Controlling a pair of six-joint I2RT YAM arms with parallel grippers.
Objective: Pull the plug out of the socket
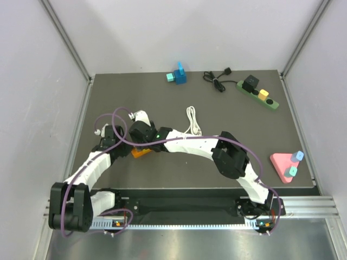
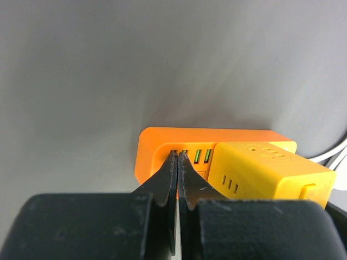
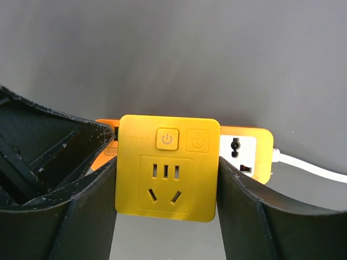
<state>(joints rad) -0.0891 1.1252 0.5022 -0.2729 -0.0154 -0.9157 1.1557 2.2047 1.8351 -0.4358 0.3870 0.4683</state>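
Note:
Both grippers are at an orange socket strip [image 2: 162,142], which shows as an orange corner [image 1: 142,153] under the arms in the top view. A yellow cube plug [image 3: 167,173] with a power button sits in it. My right gripper [image 3: 166,162] is shut on this plug, one finger against each side. My left gripper [image 2: 178,157] is shut on nothing, its tips pressed on the strip's end by the green ports [image 2: 201,156]. A green socket strip [image 1: 274,104] lies far off at the back right, carrying a black plug [image 1: 250,84] and a yellow one [image 1: 263,94].
A white cable [image 1: 192,122] runs from the orange strip toward the table's middle. A coiled black cable [image 1: 217,81] and blue blocks [image 1: 177,76] lie at the back. A pink triangular block [image 1: 282,168] with teal pegs sits at the right edge.

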